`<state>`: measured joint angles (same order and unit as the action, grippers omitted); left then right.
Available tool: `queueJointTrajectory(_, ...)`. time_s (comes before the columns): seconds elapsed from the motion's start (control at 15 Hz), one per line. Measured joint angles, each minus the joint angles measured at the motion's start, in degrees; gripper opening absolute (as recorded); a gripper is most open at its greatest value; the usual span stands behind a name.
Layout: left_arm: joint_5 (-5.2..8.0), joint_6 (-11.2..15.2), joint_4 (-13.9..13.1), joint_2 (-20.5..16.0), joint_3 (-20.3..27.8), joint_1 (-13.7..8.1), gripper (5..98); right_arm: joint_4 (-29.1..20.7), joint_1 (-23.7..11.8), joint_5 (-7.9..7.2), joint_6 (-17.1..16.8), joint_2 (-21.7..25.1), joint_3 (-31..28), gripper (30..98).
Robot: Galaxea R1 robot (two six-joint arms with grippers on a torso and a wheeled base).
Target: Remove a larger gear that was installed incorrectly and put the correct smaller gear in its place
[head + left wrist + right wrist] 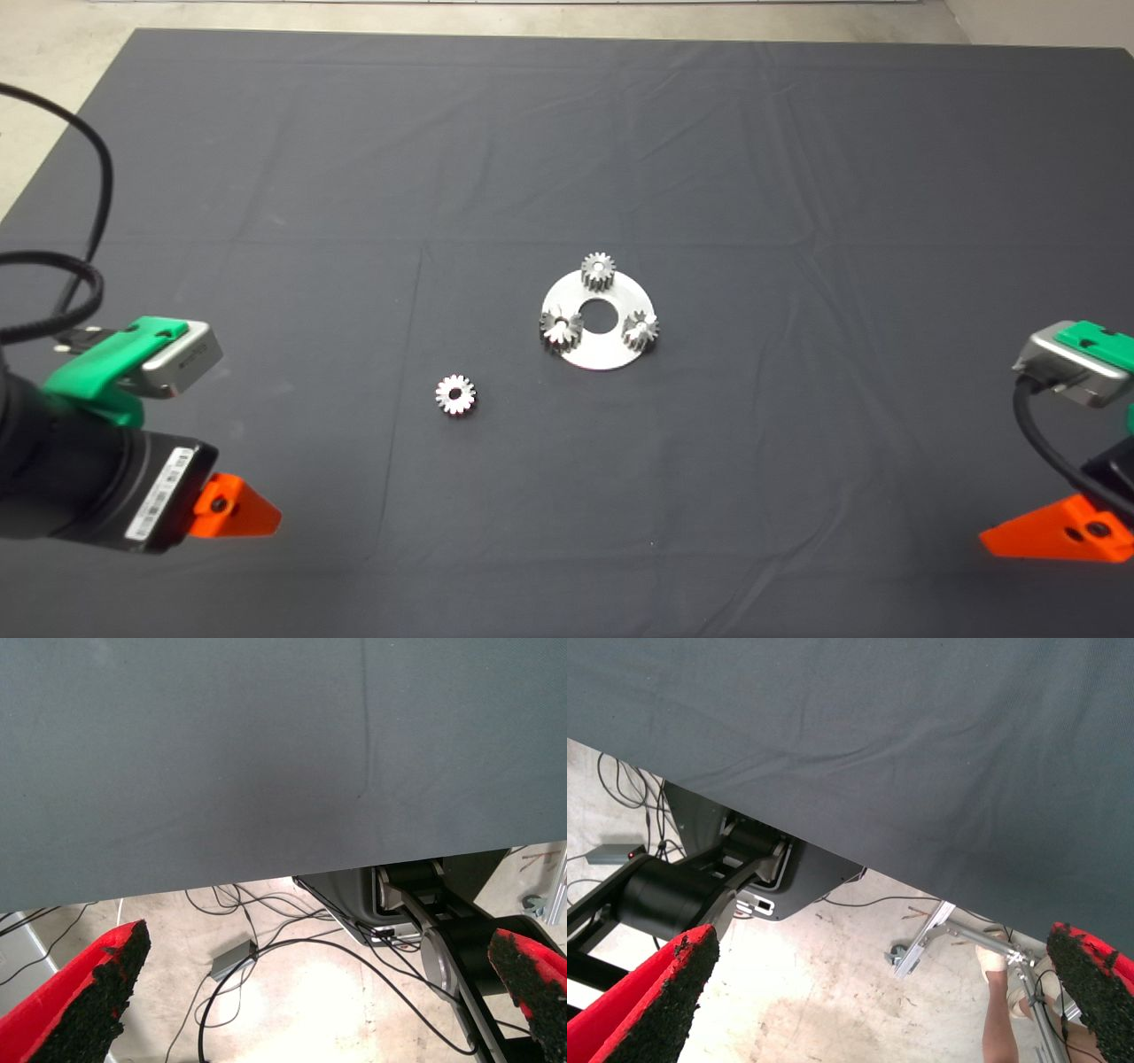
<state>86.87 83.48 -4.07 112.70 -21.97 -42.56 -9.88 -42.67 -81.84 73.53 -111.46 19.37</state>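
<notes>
At frame centre, the larger gear [560, 328] sits on the disc [611, 359]: rigid, slippery steel; grip across teeth. Left tool [310, 992] and right tool [886, 992] spread, parked.

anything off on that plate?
Yes. On the plate, the gear at its left is darker, with longer flaring teeth than the other two. A loose silver gear lies on the mat, unmounted.

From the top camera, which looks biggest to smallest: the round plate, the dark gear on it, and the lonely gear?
1. Flat round silver metal plate, clearly biggest.
2. Dark grey flaring-toothed gear on the plate.
3. Bright silver straight-toothed gear lying alone on the mat, close in size, so these two are unsure.
</notes>
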Motion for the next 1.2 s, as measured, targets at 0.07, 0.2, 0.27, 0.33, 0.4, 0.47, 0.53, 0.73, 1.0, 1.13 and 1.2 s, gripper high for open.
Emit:
queueJointTrajectory(0.07,-0.07,0.0,0.0,0.1,0.1,0.0,98.2,0.3,0.1,-0.09,0.0,-0.6,0.2,97.6)
queueJointTrajectory(0.2,-0.28,0.0,0.0,0.1,0.2,0.0,98.2,0.5,0.2,-0.22,0.0,-5.0,1.2,97.6)
queueJointTrajectory(0.27,-0.29,-0.1,0.0,0.0,0.2,0.0,98.2,0.9,0.3,-0.13,0.0,-8.1,2.1,97.6)
queueJointTrajectory(0.33,-0.29,-0.1,0.0,-0.5,0.2,0.0,98.2,1.5,0.3,0.03,0.0,-11.4,3.7,97.6)
queueJointTrajectory(0.4,-0.22,-0.1,0.0,-1.0,0.2,0.0,98.2,2.6,0.5,0.24,-0.1,-14.5,6.3,97.6)
queueJointTrajectory(0.47,-0.22,-0.1,0.0,-1.1,0.3,0.0,98.2,4.3,0.9,0.41,-0.2,-17.1,9.7,97.6)
queueJointTrajectory(0.53,-0.24,-0.1,0.0,-1.1,0.4,0.0,98.2,6.8,1.8,0.41,-0.5,-20.0,13.6,97.6)
queueJointTrajectory(0.73,-0.29,-0.2,0.0,-0.6,1.0,0.0,98.2,12.3,6.7,0.53,-5.4,-30.8,23.9,97.6)
queueJointTrajectory(1.0,-0.29,-0.2,0.0,-1.1,1.1,0.0,98.2,16.9,11.7,3.26,-13.6,-41.9,35.8,97.6)
queueJointTrajectory(1.13,-0.32,-0.2,0.0,-0.9,1.2,0.0,98.2,19.9,12.9,5.46,-15.1,-43.6,39.1,97.6)
queueJointTrajectory(1.2,-0.57,-0.2,0.0,-0.8,1.4,0.0,98.2,22.3,13.8,5.92,-15.6,-44.7,39.8,97.6)
